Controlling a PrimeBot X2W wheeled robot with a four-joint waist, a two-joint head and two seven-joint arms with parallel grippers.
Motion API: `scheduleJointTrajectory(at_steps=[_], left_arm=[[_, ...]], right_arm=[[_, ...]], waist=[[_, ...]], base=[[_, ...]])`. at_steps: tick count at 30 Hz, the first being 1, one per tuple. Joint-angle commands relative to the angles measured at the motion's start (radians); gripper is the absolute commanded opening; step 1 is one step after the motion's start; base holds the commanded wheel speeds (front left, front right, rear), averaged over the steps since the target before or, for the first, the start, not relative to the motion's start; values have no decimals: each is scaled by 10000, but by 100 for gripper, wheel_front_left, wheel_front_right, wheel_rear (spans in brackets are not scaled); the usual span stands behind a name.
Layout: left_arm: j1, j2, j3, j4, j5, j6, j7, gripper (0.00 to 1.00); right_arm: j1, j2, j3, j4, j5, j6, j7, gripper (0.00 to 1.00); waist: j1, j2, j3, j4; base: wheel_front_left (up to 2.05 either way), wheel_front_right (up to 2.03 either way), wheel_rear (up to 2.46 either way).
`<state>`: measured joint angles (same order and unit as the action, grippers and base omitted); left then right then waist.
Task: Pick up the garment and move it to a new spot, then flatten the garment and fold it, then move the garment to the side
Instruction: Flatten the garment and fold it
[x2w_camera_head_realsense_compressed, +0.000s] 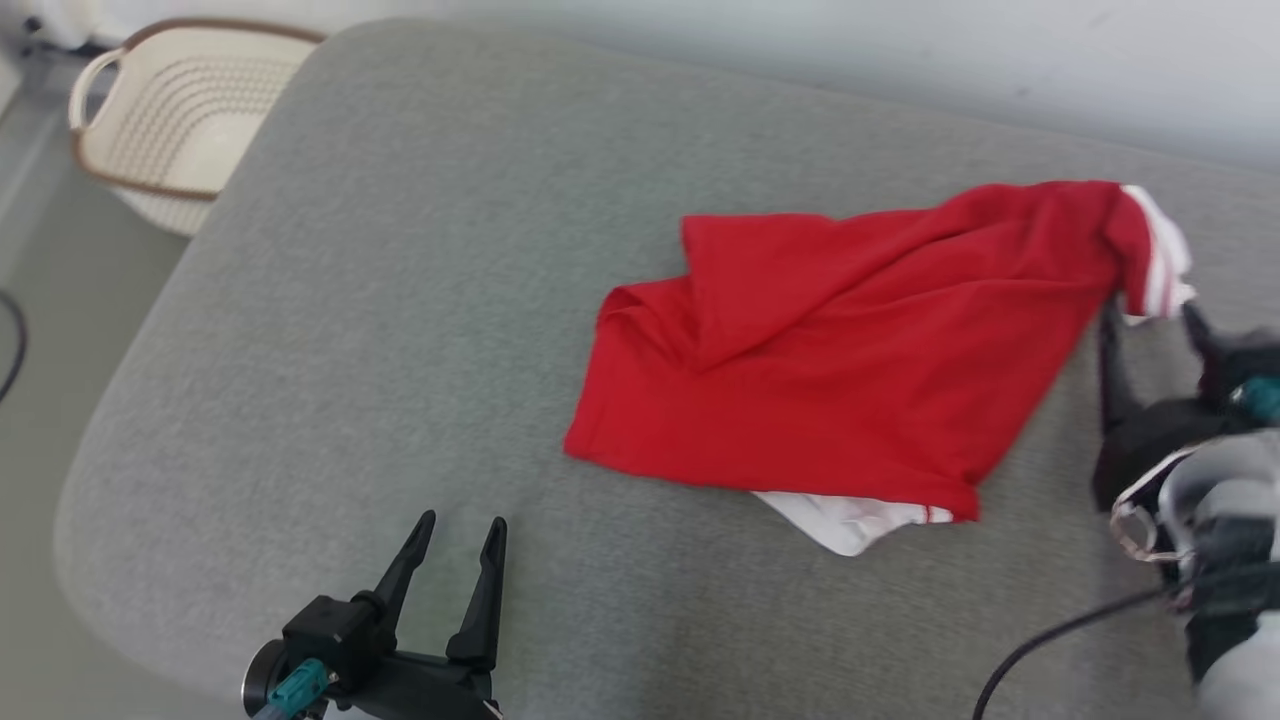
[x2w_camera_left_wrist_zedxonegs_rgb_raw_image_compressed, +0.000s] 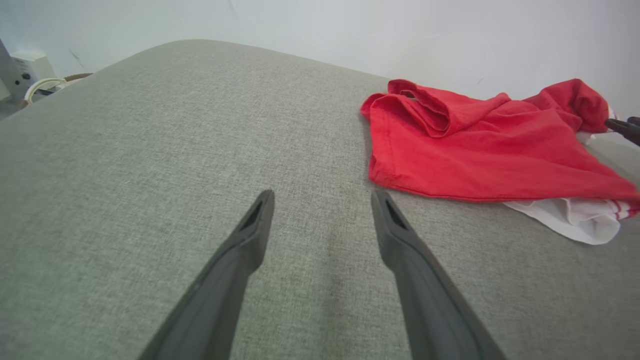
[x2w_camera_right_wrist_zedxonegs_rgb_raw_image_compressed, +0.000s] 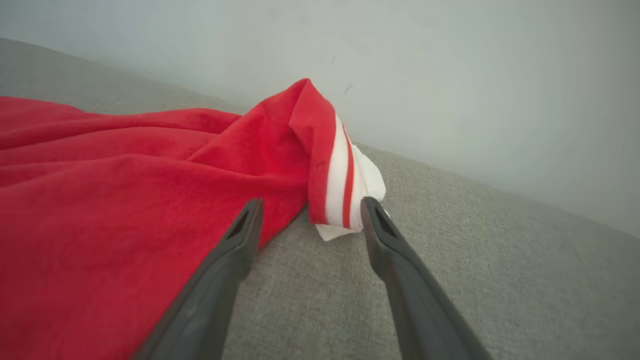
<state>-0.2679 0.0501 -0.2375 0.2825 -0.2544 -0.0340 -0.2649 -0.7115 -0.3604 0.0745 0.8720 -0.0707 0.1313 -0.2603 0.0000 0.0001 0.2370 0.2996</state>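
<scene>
A plastic laundry basket (x2w_camera_head_realsense_compressed: 170, 130) stands off the far left corner of the grey fabric-covered surface (x2w_camera_head_realsense_compressed: 400, 300), while the left gripper (x2w_camera_head_realsense_compressed: 462, 520) hovers at the near left, fingers spread and empty. Right of centre the red shirt (x2w_camera_head_realsense_compressed: 840, 370) lies rumpled and doubled over itself. At its right end the right gripper (x2w_camera_right_wrist_zedxonegs_rgb_raw_image_compressed: 311, 205) brackets the striped cuff (x2w_camera_right_wrist_zedxonegs_rgb_raw_image_compressed: 340, 175), fingers apart, not yet pinching. The pick-up looks barely begun; moving, flattening, folding and setting aside all remain.
</scene>
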Motion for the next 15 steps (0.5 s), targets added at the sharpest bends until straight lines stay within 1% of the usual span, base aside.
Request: scheduleJointTrajectory(at_steps=[1,4,7,11,15], left_arm=[[9,9,35,84,79,-54,-2,100],[71,9,137,228,138,-81,-2,100],[167,11,205,259,169,-124,-2,100],[298,14,182,329,75,-86,-1,100],[472,11,121,352,33,-115,-1,100]], right_arm=[[366,216,91,-345,243,-10,-47,100],[1250,665,484,-1291,736,-10,-43,100],[2061,973,1117,-2125,1223,-10,-44,100],[2907,1234,1843,-2999,1831,-10,-43,100],[3536,1456,2672,-3583,2376,-10,-43,100]], waist=[[0,-1,-688,-917],[0,-1,-876,-1335],[0,-1,-1020,-1661],[0,-1,-1194,-1839],[0,-1,-1364,-1859]], base=[[0,0,0],[0,0,0],[0,0,0],[0,0,0],[0,0,0]])
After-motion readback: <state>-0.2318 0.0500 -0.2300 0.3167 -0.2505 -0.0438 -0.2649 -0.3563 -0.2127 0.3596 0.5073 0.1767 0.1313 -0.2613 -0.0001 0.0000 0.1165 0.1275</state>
